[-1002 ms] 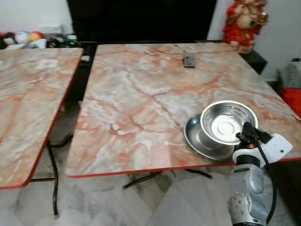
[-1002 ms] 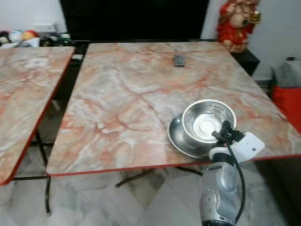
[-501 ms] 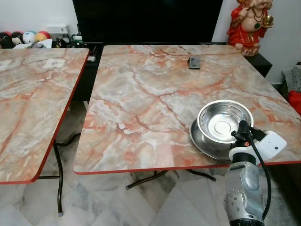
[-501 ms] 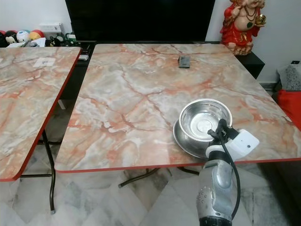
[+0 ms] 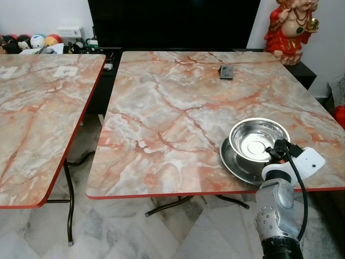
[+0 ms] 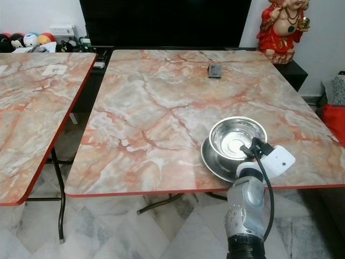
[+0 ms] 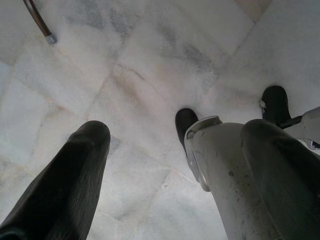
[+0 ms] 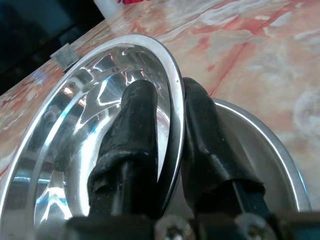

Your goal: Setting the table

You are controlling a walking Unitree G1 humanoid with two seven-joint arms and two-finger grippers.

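A shiny steel bowl (image 5: 259, 138) is held above a steel plate (image 5: 233, 159) near the front right edge of the marble table (image 5: 178, 113). My right gripper (image 8: 170, 107) is shut on the bowl's near rim, one finger inside (image 8: 132, 125) and one outside (image 8: 205, 135). From the head views, the right arm (image 5: 277, 202) rises from below the table edge to the bowl (image 6: 237, 137). My left gripper (image 7: 170, 150) hangs open over the floor, beside my own leg.
A small dark remote-like thing (image 5: 226, 71) lies at the table's far side. A second marble table (image 5: 38, 108) stands to the left across a gap. A red figurine (image 5: 294, 24) stands back right. Marble floor (image 5: 135, 237) lies in front.
The camera has shifted, so most of the scene sits slightly further right. The right gripper keeps its hold on the bowl's rim; the bowl is being lowered toward the plate.
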